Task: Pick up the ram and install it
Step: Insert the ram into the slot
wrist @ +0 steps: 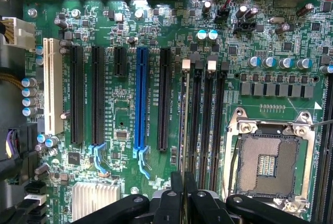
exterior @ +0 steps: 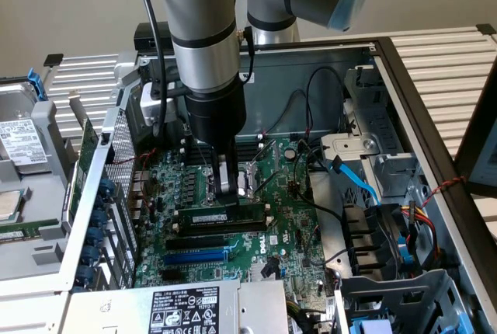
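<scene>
The ram (exterior: 203, 216) is a thin green stick with a small white label. It stands on edge along a memory slot of the motherboard (exterior: 287, 233), beside the CPU socket (exterior: 248, 177). My gripper (exterior: 225, 198) comes straight down onto its top edge, shut on the ram near the middle. In the wrist view the ram (wrist: 183, 114) runs edge-on away from the black fingers (wrist: 174, 203), over the memory slot farthest from the socket. My gripper (wrist: 183, 193) has its jaws pressed close on that edge. Whether the stick is fully seated, I cannot tell.
Empty black memory slots (wrist: 208, 120) with white end clips lie between the ram and the open CPU socket (wrist: 268, 164). The long blue expansion slot (wrist: 140, 99) and black slots lie on the other side. Loose cables (exterior: 353, 175) and drive cages crowd the exterior view's right.
</scene>
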Available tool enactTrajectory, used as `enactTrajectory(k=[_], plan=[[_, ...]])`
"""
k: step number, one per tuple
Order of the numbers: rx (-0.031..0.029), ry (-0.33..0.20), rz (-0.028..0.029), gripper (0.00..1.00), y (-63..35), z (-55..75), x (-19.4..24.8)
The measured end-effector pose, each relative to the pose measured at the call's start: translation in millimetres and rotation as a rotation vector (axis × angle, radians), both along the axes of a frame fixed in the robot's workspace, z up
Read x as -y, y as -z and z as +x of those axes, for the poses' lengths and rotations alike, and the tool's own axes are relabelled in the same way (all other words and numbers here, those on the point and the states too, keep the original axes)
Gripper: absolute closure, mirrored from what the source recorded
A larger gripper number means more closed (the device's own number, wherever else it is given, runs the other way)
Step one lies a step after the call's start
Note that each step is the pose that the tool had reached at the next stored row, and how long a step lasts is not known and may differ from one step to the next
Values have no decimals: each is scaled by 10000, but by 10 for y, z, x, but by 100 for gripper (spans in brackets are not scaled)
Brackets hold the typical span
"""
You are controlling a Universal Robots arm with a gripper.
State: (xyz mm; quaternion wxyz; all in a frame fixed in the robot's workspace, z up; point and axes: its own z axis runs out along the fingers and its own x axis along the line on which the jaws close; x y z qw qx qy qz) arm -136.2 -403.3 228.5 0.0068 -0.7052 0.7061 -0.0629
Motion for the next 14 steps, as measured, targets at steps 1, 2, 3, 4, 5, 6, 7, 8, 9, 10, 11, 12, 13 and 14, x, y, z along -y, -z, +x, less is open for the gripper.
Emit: enactTrajectory(k=[1,2,3,4,5,6,7,8,9,10,11,12,13,14], plan=[[0,0,0,87,0,0,0],[-1,-1,0,87,0,-2,0],[-1,0,0,87,1,-6,0],[0,-1,0,87,1,-6,0],[-1,-2,-1,87,1,-7,0],[0,-3,-1,87,1,-7,0],[0,-3,0,87,2,-8,0],[0,-4,-1,87,3,-8,1],[-1,-4,-2,87,4,-9,1],[-2,-4,-2,87,6,-9,1],[-1,-5,0,87,9,-9,0],[-1,-5,0,87,11,-9,0],[0,-6,0,87,14,-9,0],[0,-7,0,87,17,-9,0]])
